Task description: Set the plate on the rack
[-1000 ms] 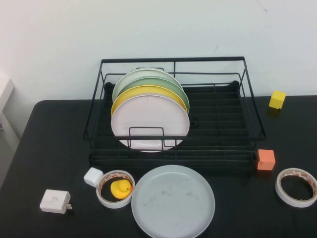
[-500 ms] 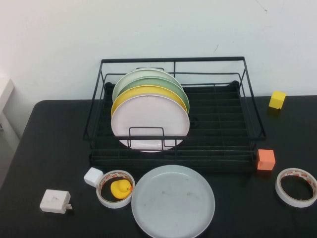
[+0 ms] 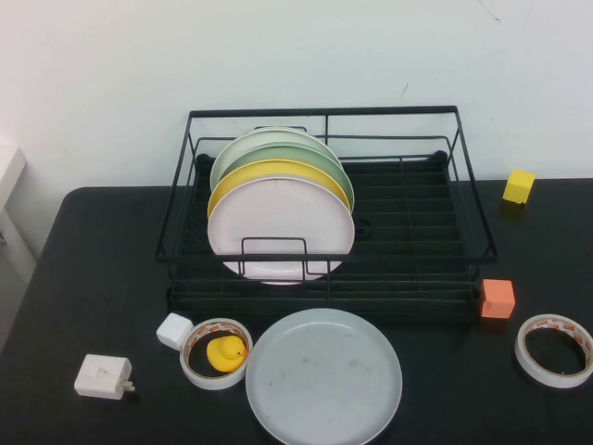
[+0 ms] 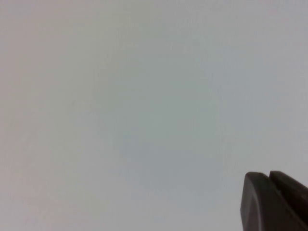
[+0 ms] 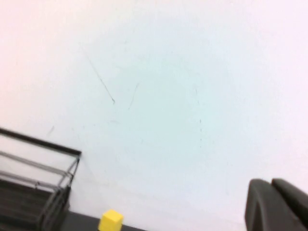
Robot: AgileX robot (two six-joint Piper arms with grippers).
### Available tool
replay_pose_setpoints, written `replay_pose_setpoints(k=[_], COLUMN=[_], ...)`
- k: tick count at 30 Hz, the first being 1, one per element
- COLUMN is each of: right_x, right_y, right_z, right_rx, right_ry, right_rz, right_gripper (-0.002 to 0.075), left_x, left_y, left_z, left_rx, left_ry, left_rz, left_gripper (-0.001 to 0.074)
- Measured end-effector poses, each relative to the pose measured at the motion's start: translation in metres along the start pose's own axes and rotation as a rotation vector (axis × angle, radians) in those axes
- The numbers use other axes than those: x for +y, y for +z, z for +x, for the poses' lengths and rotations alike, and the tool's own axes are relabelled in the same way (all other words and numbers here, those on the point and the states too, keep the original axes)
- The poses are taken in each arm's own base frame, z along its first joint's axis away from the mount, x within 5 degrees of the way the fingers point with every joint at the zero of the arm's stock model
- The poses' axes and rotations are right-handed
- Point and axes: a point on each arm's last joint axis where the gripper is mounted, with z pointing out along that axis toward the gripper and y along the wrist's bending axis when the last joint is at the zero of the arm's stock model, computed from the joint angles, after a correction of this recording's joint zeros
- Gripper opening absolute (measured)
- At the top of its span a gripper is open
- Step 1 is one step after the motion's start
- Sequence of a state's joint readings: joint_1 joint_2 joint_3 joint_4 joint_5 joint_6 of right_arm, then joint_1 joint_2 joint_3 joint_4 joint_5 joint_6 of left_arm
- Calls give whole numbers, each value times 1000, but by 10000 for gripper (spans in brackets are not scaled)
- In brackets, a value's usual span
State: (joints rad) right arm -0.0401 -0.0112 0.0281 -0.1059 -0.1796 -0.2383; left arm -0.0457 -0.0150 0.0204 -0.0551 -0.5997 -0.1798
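Note:
The large pale grey-blue plate [image 3: 323,376] lies flat on the black table in front of the rack, near the front edge. The black wire rack [image 3: 408,232] stands at the table's middle back; a corner of it shows in the right wrist view [image 5: 57,192]. A pale pink plate [image 3: 281,229], a yellow plate [image 3: 278,172] and two green plates stand upright in its left half. Neither arm shows in the high view. My left gripper [image 4: 268,174] faces a blank wall, shut and empty. My right gripper [image 5: 270,182] is shut and empty, raised and facing the wall.
A tape roll [image 3: 216,352] with a yellow duck [image 3: 225,352] inside lies left of the plate, beside a white cube [image 3: 174,331] and a white adapter [image 3: 103,376]. An orange cube [image 3: 498,298], another tape roll [image 3: 554,349] and a yellow cube [image 3: 519,185] are on the right.

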Motion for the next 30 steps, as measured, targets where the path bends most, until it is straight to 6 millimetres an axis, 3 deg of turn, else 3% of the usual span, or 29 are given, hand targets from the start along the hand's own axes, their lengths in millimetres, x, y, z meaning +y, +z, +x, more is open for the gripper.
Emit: replay_pose_setpoints(k=[4,8,11,16,21,24,30], right_x=[-1,-3,-7,-19,-27,-25,-12], right_y=[0,-1,-1,-4,-8,0,15], right_z=[-3,-10,-18,-54,-76,-70,-35], right_rx=[-38,-116,-120,-95,36,176,551], right_ry=[75,168,222,234,244,244,225], right_rz=[8,28,36,31,0,-31,-128], right_gripper=[-2,-2,-2,-2,-2,-2,-2], left_x=[-3,-5,-8,-10,-8,-6,-4], left_y=[0,7,16,23,27,26,24], left_z=[-7,-10,-25,-35,-25,-14,-3], left_rx=[-72,63,154,194,281,405,510], left_ry=[-35,-45,21,243,280,188,8], left_rz=[36,14,-6,5,1,-28,-82], left_gripper=[-1,-1,-1,-1,-1,-1,-1])
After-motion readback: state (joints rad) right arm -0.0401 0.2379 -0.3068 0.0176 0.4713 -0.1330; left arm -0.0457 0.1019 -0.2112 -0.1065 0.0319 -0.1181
